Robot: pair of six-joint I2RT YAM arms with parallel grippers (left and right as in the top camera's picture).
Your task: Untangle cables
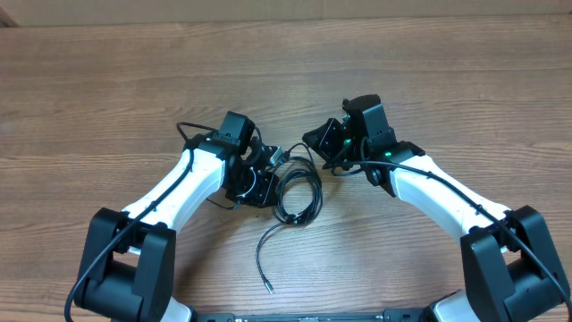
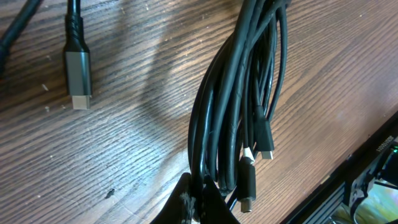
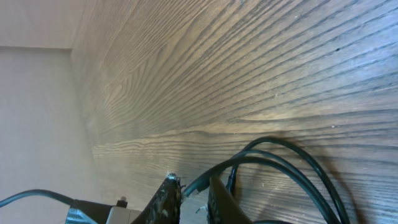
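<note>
The cables (image 1: 297,190) lie as a loose black coil on the wooden table between my two arms, with one free end (image 1: 267,284) trailing toward the front edge. In the left wrist view the bundle (image 2: 233,106) runs down into my left gripper (image 2: 200,204), which is shut on one of its strands. Small plugs (image 2: 247,184) hang beside the fingers, and a grey plug (image 2: 78,72) lies apart at upper left. My right gripper (image 3: 194,198) is slightly open at a black cable strand (image 3: 273,163) that loops away to the right. In the overhead view the left gripper (image 1: 261,174) and the right gripper (image 1: 323,145) flank the coil.
The wooden table (image 1: 107,89) stretches all around the arms. A pale wall (image 3: 37,124) shows beyond the table edge in the right wrist view. A black-framed object at the table's edge shows at the lower right of the left wrist view.
</note>
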